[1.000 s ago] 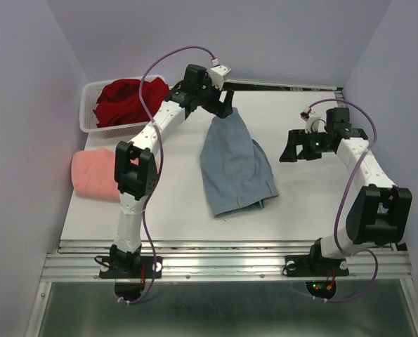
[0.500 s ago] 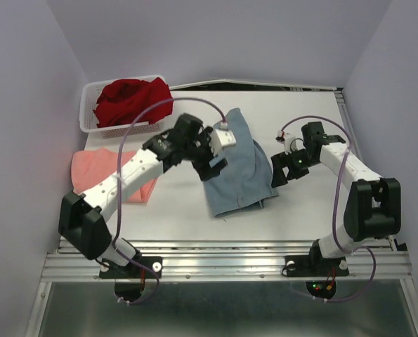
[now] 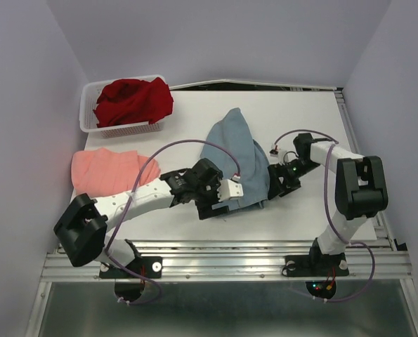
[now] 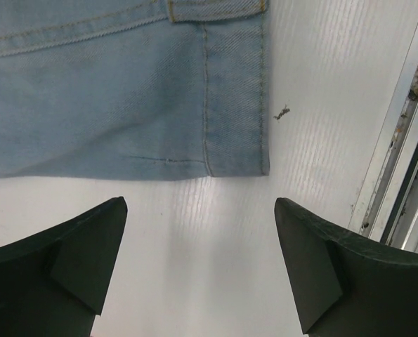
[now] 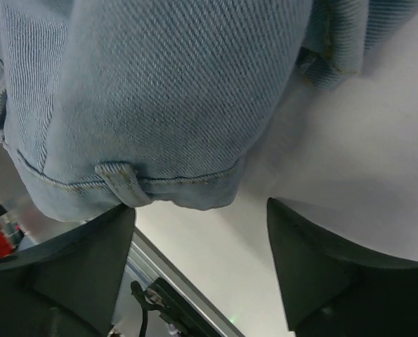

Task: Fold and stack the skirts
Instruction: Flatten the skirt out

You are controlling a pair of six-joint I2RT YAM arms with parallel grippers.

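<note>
The blue-grey skirt (image 3: pixel 234 151) lies spread mid-table. My left gripper (image 3: pixel 219 203) is open and empty, low at the skirt's near hem corner (image 4: pixel 237 151), with bare table between its fingers. My right gripper (image 3: pixel 275 181) is open at the skirt's right edge (image 5: pixel 173 105), its fingers just short of the belt-looped waistband. The salmon-pink skirt (image 3: pixel 105 170) lies folded at the left edge. The dark red skirt (image 3: pixel 133 99) is heaped in the white basket (image 3: pixel 89 119).
The basket stands at the back left corner. The table's metal front rail (image 3: pixel 230 261) runs just in front of my left gripper and shows at the right of the left wrist view (image 4: pixel 405 140). A small dark fleck (image 4: pixel 283 112) lies on the table.
My left arm swept from the back of the table down to the skirt's near hem. My right gripper moved left and down to the skirt's right edge.
</note>
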